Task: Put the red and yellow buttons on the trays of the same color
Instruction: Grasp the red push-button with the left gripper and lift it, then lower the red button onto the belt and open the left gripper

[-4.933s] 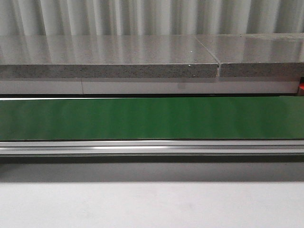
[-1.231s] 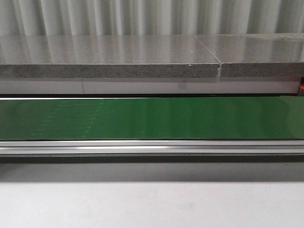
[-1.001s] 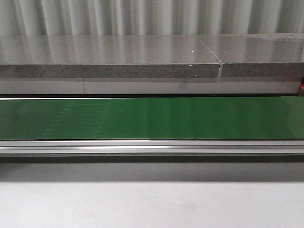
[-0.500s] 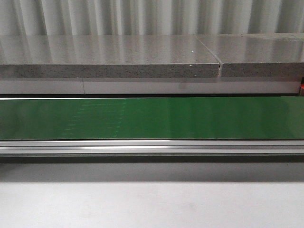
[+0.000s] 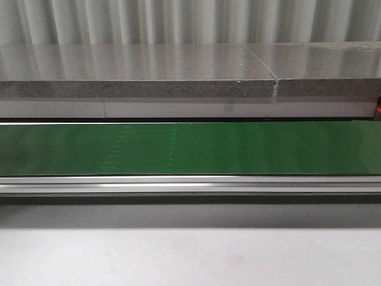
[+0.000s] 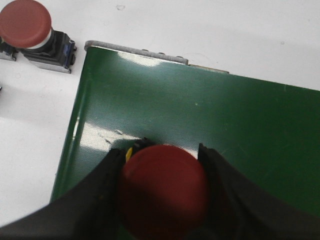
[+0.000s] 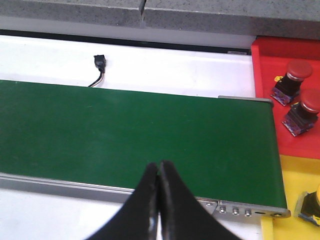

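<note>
Holding a red button (image 6: 162, 192) between its two dark fingers (image 6: 102, 192), the left gripper (image 6: 161, 197) is clenched on it just above the green conveyor belt (image 6: 215, 125). The red cap fills the lower middle of the left wrist picture, and a finger presses on each side of it, so the button sits right inside the claw. A small bit of yellow shows at the upper left edge of the cap; I cannot tell what it is. I judge that the button hangs over the near end of the belt because the belt is meant to carry it toward the trays at the other end.

At the upper left of the same picture a second red button (image 6: 25, 24) stands on the white table (image 6: 210, 30), well apart from the gripper, probably waiting for its turn.

The right gripper (image 7: 159, 172) has its fingers closed together with nothing between them. It hovers over the belt, at the lower middle of the right wrist picture. At the right edge of that picture lies the red tray (image 7: 265, 100), already with two red buttons (image 7: 295, 75) in it, and under it the yellow tray (image 7: 290, 200), where a yellow button (image 7: 312, 205) is partly seen at the lower right corner. This arm is placed near the trays, I think, to collect what arrives.

In the front picture the belt shows no button and no gripper.
</note>
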Controlling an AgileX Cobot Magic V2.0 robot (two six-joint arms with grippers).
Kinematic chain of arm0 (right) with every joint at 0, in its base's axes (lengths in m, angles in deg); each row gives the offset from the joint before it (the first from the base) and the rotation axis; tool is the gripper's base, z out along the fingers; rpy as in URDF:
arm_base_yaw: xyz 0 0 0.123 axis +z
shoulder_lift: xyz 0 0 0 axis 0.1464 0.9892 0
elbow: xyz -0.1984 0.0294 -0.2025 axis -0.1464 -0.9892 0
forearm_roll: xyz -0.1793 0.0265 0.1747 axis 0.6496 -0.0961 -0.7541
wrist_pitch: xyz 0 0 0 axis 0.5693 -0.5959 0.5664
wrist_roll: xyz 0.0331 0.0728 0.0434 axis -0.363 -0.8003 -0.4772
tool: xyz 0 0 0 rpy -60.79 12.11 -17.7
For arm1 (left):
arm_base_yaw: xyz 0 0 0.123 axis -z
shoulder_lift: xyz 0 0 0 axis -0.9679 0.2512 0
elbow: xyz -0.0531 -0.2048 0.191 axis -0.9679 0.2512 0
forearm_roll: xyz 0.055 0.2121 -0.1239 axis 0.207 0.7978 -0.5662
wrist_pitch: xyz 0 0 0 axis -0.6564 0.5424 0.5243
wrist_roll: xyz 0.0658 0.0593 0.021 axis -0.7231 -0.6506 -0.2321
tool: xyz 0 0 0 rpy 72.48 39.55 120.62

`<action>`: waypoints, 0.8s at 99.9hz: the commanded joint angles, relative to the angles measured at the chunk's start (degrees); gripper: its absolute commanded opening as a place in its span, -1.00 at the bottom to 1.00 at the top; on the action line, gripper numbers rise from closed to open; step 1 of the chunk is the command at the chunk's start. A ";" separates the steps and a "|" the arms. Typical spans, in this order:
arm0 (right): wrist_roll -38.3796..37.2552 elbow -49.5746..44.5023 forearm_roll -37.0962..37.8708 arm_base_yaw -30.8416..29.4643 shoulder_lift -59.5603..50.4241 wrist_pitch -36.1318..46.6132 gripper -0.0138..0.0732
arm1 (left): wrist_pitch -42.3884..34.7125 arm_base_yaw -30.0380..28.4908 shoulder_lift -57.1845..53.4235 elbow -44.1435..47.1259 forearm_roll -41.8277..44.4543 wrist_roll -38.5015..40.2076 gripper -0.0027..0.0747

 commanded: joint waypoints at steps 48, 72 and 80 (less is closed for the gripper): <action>0.48 1.48 -0.22 -0.01 -0.24 3.44 -0.84 | -3.08 0.48 -6.73 -1.52 -2.16 -3.77 0.53; 0.48 1.48 -0.22 -0.01 -0.24 3.44 -0.84 | -5.33 -0.71 -13.26 -2.27 -1.26 -3.86 0.53; 0.48 1.48 -0.22 -0.01 -0.24 3.44 -0.84 | -5.06 -2.41 -13.53 -2.27 -1.26 -3.86 0.53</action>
